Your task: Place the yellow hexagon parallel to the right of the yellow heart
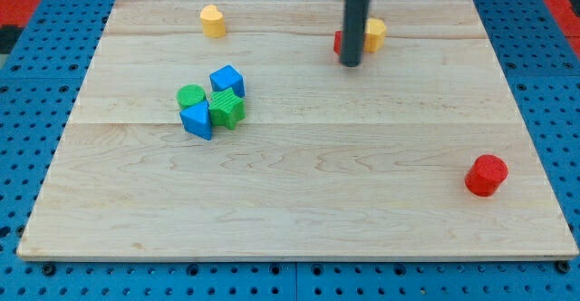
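A yellow block (212,20), which looks like the heart, sits near the view's top, left of centre. A second yellow block (375,34), seemingly the hexagon, sits near the view's top, right of centre, partly hidden by the rod. My tip (350,64) rests on the board just below and left of this second yellow block. A red block (338,42) peeks out at the rod's left side, mostly hidden, so I cannot make out its shape.
A tight cluster sits left of centre: a blue cube (227,80), a green round block (191,95), a green star (227,109) and a blue triangle (196,120). A red cylinder (487,175) stands near the board's right edge (535,156).
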{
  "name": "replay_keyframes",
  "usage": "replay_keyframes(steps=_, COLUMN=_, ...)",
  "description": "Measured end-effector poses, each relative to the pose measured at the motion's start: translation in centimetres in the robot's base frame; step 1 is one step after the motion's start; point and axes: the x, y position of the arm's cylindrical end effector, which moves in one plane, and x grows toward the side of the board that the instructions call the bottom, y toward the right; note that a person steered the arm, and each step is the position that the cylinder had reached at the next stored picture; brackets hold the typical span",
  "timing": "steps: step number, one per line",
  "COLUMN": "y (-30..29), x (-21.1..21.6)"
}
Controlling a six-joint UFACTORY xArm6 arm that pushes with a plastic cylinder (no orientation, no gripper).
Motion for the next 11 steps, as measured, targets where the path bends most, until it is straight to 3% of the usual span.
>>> replay_keyframes(steps=2, y=2.0, x=-2.3)
replay_keyframes(steps=3, y=6.8, x=-2.3)
replay_keyframes(steps=4, y=9.1, x=-5.9)
replay_keyframes(steps=5, y=4.3, x=-7.0)
replay_keyframes(steps=6, y=-4.2, x=-7.4)
replay_keyframes(steps=7, y=-6.5, x=-7.4)
replay_keyframes(steps=8, y=3.8, x=-8.1)
replay_keyframes(steps=9, y=3.2, x=-11.1)
replay_keyframes(steps=11, y=-8.6, x=-11.9)
